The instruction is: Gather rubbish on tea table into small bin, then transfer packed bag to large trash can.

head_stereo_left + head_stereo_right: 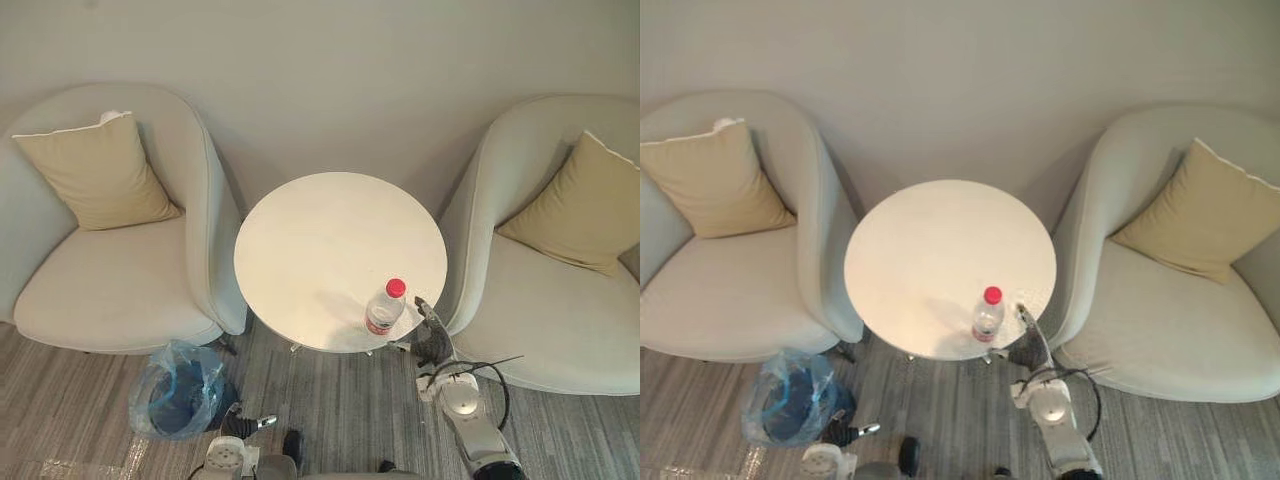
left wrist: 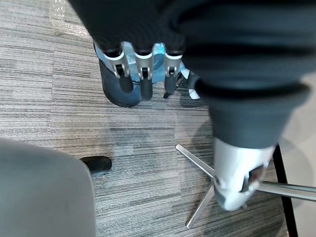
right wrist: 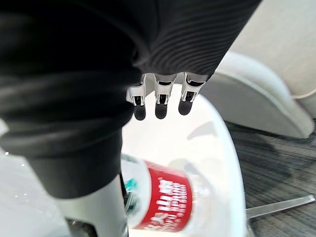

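We are holding our right hand (image 1: 432, 335) just beside the bottle (image 1: 385, 307) at the table (image 1: 320, 240) edge, fingers (image 3: 159, 98) straight and apart. Our left hand (image 2: 140, 64) is hanging relaxed near the bin (image 1: 178, 400).

Some legible print shows. The one printed thing is the red label (image 3: 165, 200) around the bottle (image 1: 384, 308), which stands at about 5 o'clock on the round surface (image 1: 320, 240). In the right wrist view its white lettering can be partly made out, including the word "SPRING".
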